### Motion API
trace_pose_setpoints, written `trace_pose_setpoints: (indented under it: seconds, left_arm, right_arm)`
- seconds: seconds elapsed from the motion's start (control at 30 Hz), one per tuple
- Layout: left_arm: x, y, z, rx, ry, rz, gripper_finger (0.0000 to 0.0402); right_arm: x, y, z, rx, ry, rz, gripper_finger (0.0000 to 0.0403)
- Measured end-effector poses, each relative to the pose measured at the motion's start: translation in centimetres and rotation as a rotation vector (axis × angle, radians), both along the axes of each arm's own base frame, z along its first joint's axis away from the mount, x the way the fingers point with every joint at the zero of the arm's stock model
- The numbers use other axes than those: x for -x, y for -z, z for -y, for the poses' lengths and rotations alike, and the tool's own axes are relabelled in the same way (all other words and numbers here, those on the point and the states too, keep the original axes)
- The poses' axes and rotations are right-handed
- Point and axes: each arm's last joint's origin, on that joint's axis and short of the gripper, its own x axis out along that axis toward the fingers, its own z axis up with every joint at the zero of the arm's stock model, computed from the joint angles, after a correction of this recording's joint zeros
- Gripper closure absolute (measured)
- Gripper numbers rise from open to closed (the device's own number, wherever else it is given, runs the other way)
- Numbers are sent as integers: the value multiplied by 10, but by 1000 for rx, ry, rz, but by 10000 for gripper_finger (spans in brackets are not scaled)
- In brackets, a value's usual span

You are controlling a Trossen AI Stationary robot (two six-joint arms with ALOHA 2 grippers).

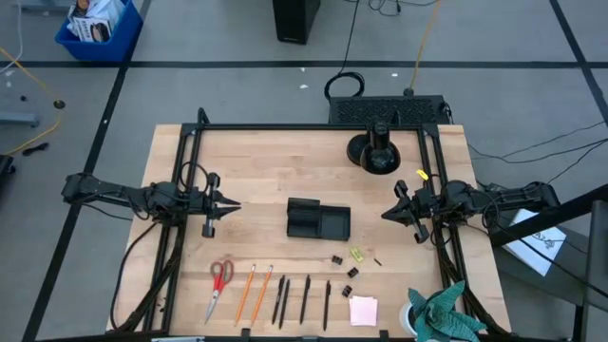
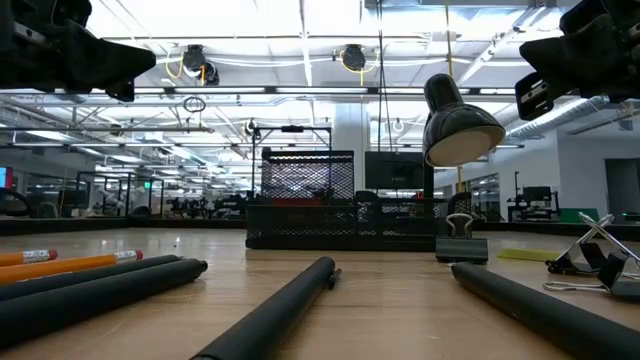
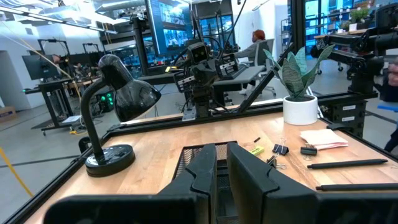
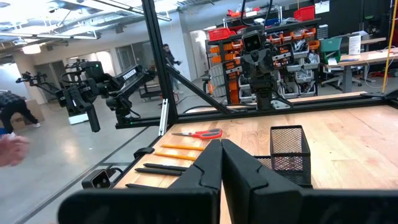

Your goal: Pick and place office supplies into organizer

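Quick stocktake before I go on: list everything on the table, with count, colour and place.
Organizer: one, black mesh, table centre.
Scissors: one pair, red-handled, front left.
Pencils: two, orange, right of the scissors.
Pens: four, black, front centre.
Binder clips: three, black, right of the pens.
Yellow-green piece: one, beside the clips.
Sticky-note pad: one, pink, front right.
Desk lamp: one, black, back right.
Potted plant: one, green, front right corner.
Left gripper: left of the organizer, holding nothing.
Right gripper: shut, right of the organizer, holding nothing.
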Motion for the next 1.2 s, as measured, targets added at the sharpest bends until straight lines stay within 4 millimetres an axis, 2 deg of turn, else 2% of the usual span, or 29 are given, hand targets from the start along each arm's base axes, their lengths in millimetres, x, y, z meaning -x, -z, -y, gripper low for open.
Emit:
trace_pose_setpoints:
  seconds: [0.9, 1.1, 1.2]
  left_arm:
    - [0, -1, 0, 2, 0, 7, 355]
    - [0, -3, 0, 72, 6, 23, 355]
    - [0, -3, 0, 122, 10, 21, 355]
  right_arm:
    - [0, 0, 0, 0, 3, 0, 403]
    - [0, -1, 0, 4, 4, 7, 403]
    - [0, -3, 0, 59, 11, 51, 403]
